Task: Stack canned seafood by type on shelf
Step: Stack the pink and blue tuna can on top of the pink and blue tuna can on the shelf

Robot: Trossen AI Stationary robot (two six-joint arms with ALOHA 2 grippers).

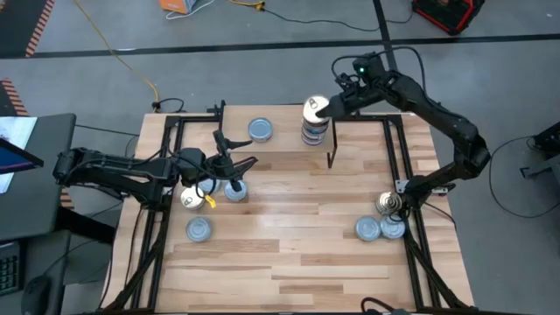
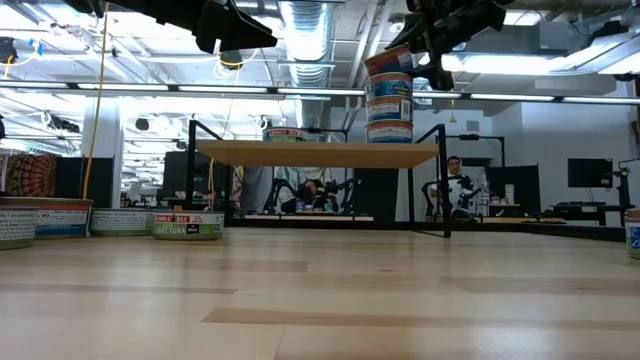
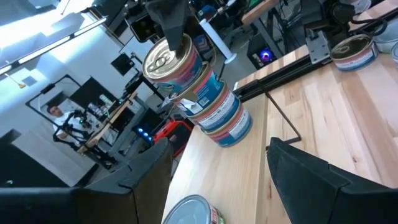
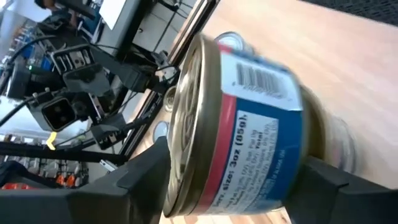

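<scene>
Near me, the left gripper (image 1: 229,162) hangs spread over loose tins at nine o'clock. At twelve, on the shelf (image 2: 320,153), the right gripper (image 1: 334,103) seems to flank the stack's top can (image 1: 315,108), jaws parting; next, lift clear without tipping.

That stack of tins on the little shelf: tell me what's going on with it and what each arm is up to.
The right gripper is at the top tin of a stack of cans on the shelf, its fingers on either side of that tin, which sits tilted on the stack. The left gripper hangs open over loose tins on the table's left side, holding nothing. More tins wait by the right edge.
</scene>
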